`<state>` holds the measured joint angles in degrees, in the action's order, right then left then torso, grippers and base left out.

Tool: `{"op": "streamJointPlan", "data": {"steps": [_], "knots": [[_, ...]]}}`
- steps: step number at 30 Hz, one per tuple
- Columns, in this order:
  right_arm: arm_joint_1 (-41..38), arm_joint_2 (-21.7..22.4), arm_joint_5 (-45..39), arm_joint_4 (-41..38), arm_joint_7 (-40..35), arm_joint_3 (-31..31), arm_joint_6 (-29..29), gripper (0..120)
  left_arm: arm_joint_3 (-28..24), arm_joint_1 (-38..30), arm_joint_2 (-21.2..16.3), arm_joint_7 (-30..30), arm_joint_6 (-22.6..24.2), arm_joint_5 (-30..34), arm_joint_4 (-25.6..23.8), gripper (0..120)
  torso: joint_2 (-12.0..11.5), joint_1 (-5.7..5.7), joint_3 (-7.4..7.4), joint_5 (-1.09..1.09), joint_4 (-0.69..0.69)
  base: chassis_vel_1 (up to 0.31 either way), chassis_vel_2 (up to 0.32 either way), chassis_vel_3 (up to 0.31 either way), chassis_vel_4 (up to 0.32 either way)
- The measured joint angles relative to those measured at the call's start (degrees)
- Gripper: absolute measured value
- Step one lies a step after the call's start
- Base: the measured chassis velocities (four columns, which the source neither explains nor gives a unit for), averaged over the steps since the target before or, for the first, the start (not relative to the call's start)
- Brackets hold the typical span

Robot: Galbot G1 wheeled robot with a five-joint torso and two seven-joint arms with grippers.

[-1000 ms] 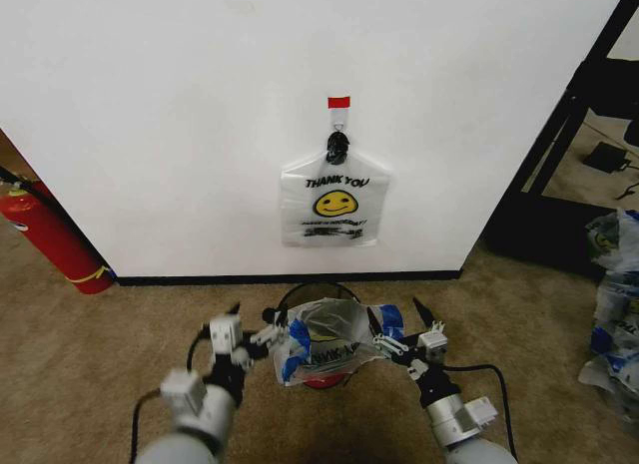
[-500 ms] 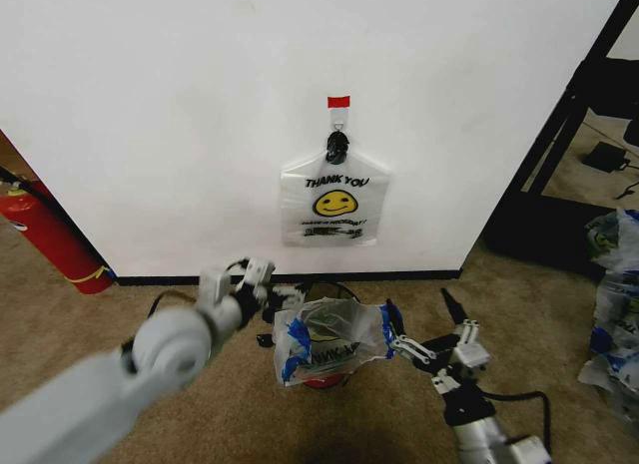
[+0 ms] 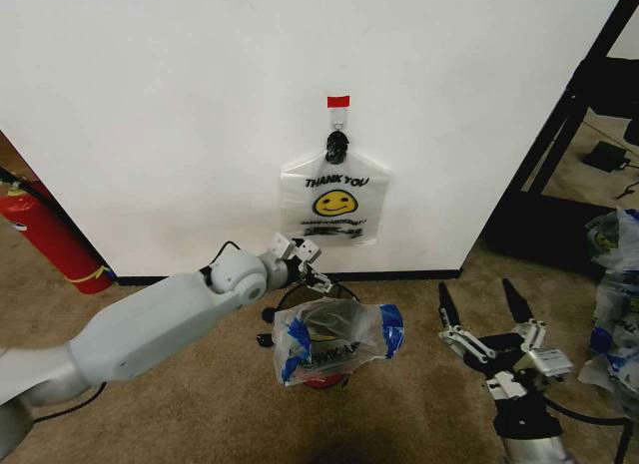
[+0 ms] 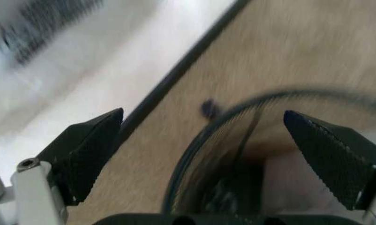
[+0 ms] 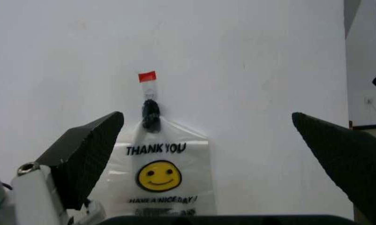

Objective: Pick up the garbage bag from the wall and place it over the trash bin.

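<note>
The garbage bag, translucent white with blue patches at its handles, is draped over the small black wire trash bin on the carpet below the wall. My left gripper reaches out over the bin's far rim and stands open, holding nothing. In the left wrist view its fingers spread wide above the bin's mesh and the black baseboard. My right gripper is open to the right of the bin, apart from the bag.
Another smiley bag hangs on the red-taped hook, also facing the right wrist camera. A red fire extinguisher leans at the left. A black frame and piled bags stand at the right.
Both grippers have let go of the bag's handles. The left arm swung forward to the bin's far rim. The right gripper drew back to the right.
</note>
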<state>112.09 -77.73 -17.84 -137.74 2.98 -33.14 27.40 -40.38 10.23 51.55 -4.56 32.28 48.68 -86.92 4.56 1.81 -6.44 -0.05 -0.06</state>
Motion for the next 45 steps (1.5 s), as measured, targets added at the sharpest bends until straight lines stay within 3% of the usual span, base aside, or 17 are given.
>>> {"op": "streamJointPlan", "data": {"steps": [5,12,21,31,36,45], "knots": [[1.0,-0.75,-1.9,-0.61,0.0,0.29,0.05,100,-2.89,-1.9,2.07,-5.74,1.86,-3.69,5.91,100,0.0,0.0,0.0,0.0,-0.02,0.0,0.0,0.0,0.0],[1.36,-0.96,-2.63,-1.35,-0.35,-0.63,0.26,100,-5.73,-4.08,4.79,-10.65,3.76,-3.72,11.16,96,0.0,0.0,0.0,0.0,-0.02,0.0,0.0,0.0,0.0],[1.55,-1.66,-2.17,-1.21,-1.25,0.16,0.79,100,-6.0,-4.93,5.46,-14.79,5.06,-2.75,14.11,60,0.0,0.0,0.0,0.0,-0.02,0.0,0.0,0.0,0.0],[0.93,-2.62,0.18,-1.09,-2.1,2.23,0.77,100,-5.18,-4.56,5.33,-14.85,5.55,-2.05,14.16,29,0.0,-0.01,0.0,-0.01,-0.02,0.0,0.0,0.0,0.0],[1.11,-2.78,0.52,-1.11,-2.29,2.34,0.77,100,-5.24,-4.17,5.55,-14.6,5.5,-2.09,14.17,6,0.01,-0.01,0.0,0.0,-0.02,0.0,0.0,0.0,0.0],[1.08,-2.74,0.52,-1.09,-2.57,2.31,0.78,100,-5.17,-4.32,5.02,-14.04,5.7,-1.26,13.77,0,0.01,-0.01,0.0,-0.02,-0.03,0.0,0.0,0.0,0.0]]}}
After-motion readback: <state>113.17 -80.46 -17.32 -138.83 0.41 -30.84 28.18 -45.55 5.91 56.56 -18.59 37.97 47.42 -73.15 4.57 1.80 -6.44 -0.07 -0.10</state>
